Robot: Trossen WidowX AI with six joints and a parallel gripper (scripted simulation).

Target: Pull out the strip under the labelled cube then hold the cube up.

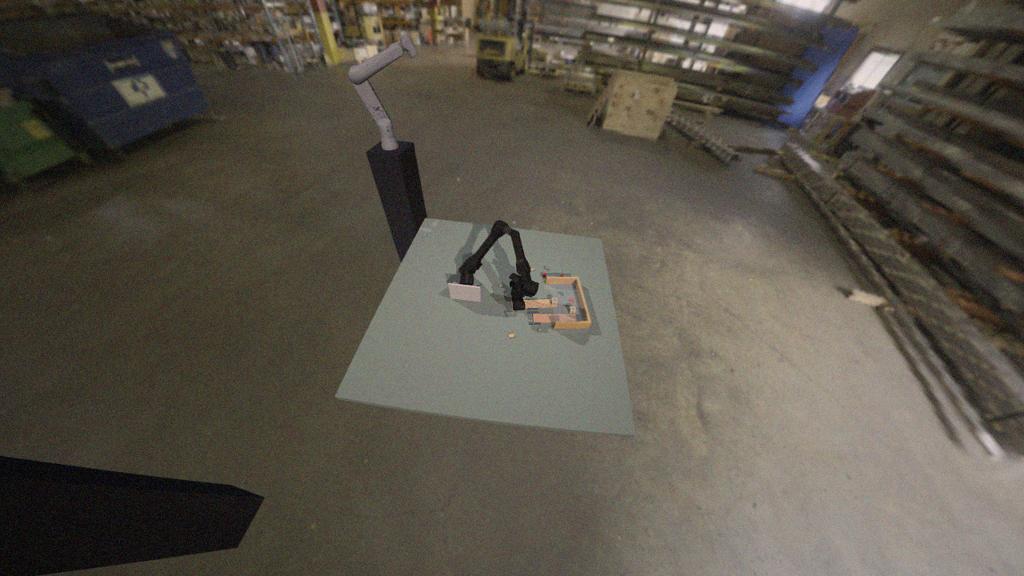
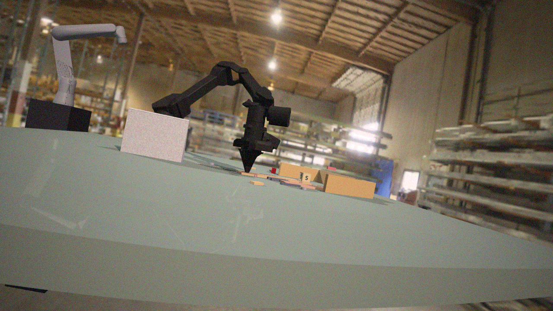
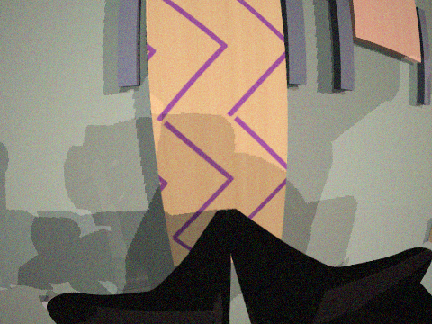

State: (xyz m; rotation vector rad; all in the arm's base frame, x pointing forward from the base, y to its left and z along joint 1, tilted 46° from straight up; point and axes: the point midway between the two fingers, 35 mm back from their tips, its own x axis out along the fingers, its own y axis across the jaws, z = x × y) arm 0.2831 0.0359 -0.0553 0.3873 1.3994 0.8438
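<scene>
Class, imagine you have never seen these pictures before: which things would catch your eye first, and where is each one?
First comes the black arm, arched over the grey-green table, its shut gripper pointing down at a tan strip with purple zigzags. Just beyond, a small cube marked S sits by the open orange wooden frame. A pale block stands at the arm's base.

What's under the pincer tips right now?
The shut pincer sits over the near end of the orange strip with purple zigzags, which runs between purple-grey rails. Its fingers cover the strip's end, so contact can't be seen.
</scene>
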